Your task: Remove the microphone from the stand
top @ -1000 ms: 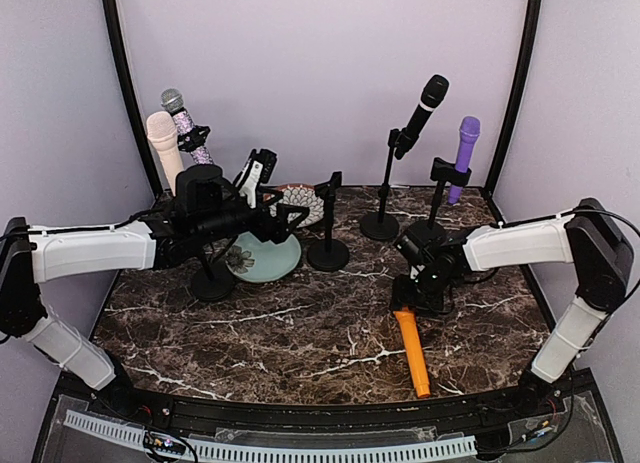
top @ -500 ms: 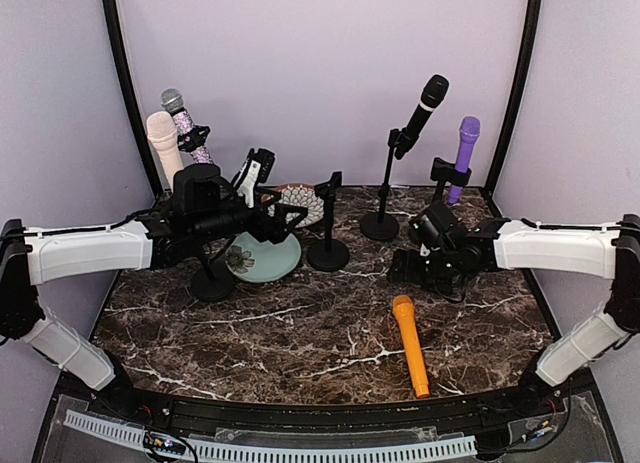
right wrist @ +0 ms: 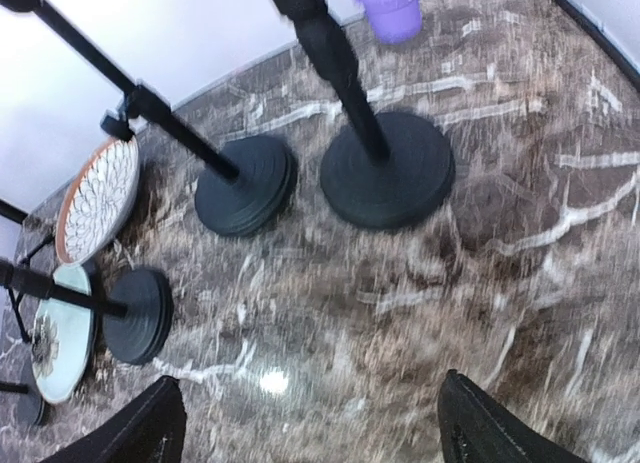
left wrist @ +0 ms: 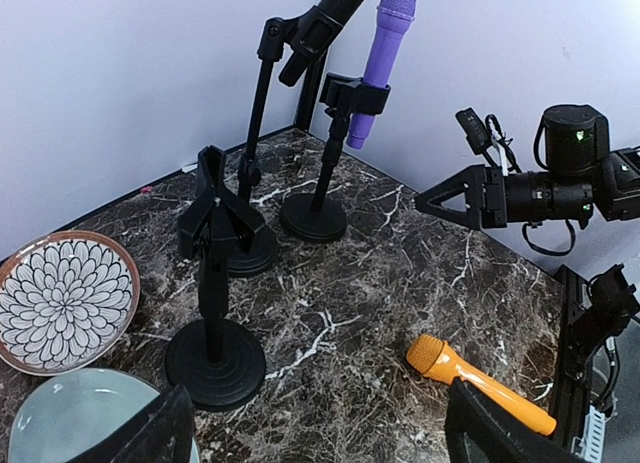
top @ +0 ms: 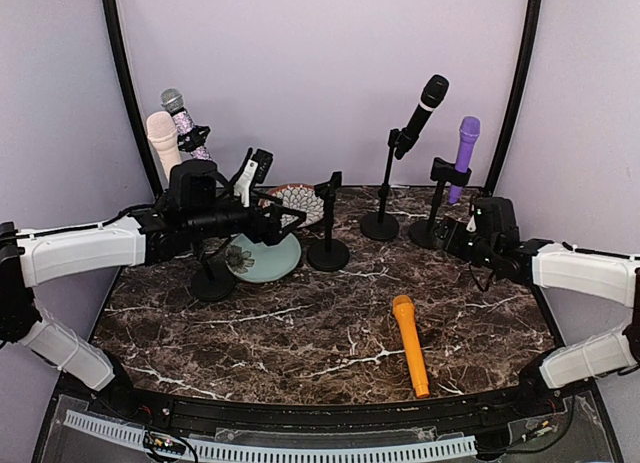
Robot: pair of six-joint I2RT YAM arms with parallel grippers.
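Presently the orange microphone [top: 410, 345] lies flat on the marble surface [top: 300, 333], apart from the bare stand [top: 328, 253], with the left jaws and the right jaws both spread wide, holding nothing

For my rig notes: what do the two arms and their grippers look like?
The left arm and right arm have white shells, black joints and thin black cables. The left gripper and right gripper are black with angular, triangular fingers.
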